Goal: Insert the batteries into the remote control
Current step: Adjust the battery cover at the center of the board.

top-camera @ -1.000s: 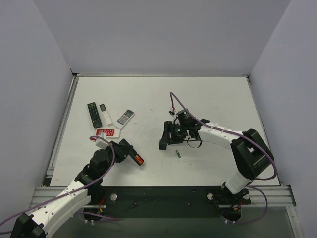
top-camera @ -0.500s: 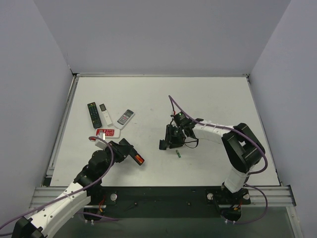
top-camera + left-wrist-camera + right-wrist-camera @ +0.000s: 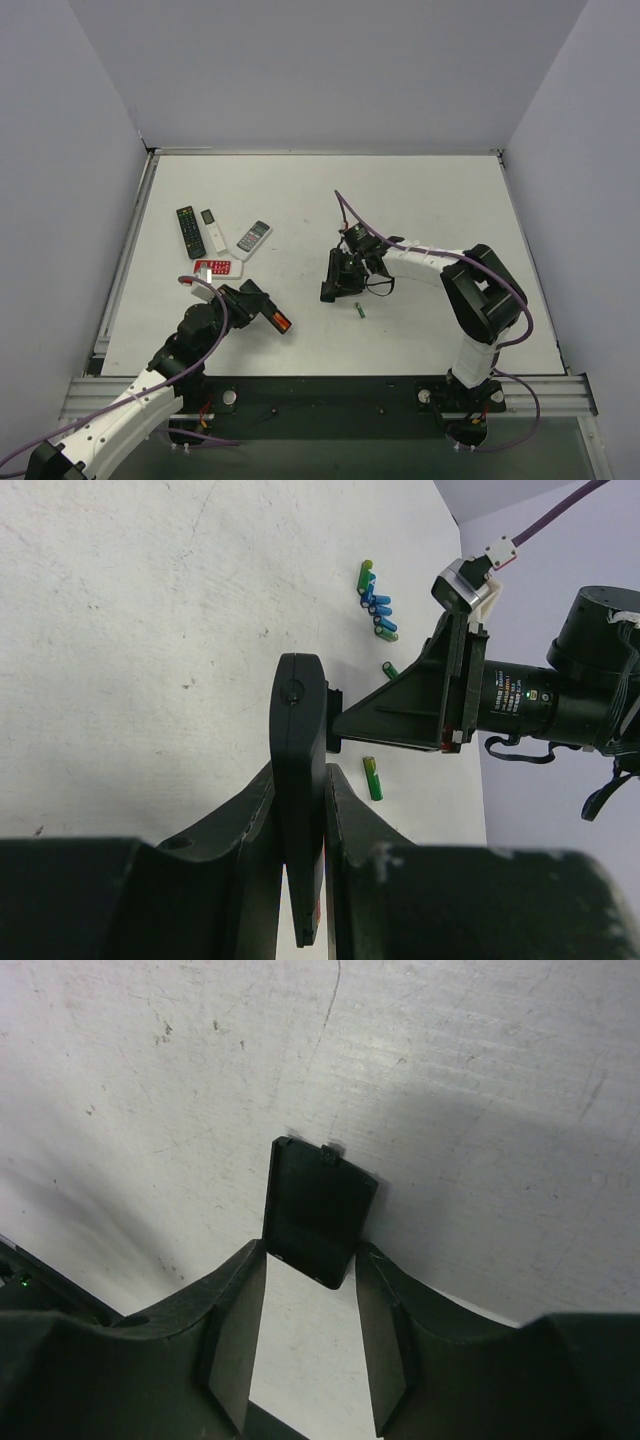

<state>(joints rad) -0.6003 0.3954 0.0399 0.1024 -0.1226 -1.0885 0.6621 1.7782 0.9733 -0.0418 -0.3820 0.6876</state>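
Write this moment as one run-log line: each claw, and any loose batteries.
left claw: shut on black remote | right claw: open around cover | loose: green battery, battery pile beyond it

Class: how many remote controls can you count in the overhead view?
5. Four lie left on the table: black buttoned remote, slim white remote, grey-white remote, red-and-white remote. The plain black remote is clamped in the left gripper. None seems hidden.

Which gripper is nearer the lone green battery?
Right. The right gripper is just beside the lone green battery; the left gripper, holding the black remote, is far to its left.
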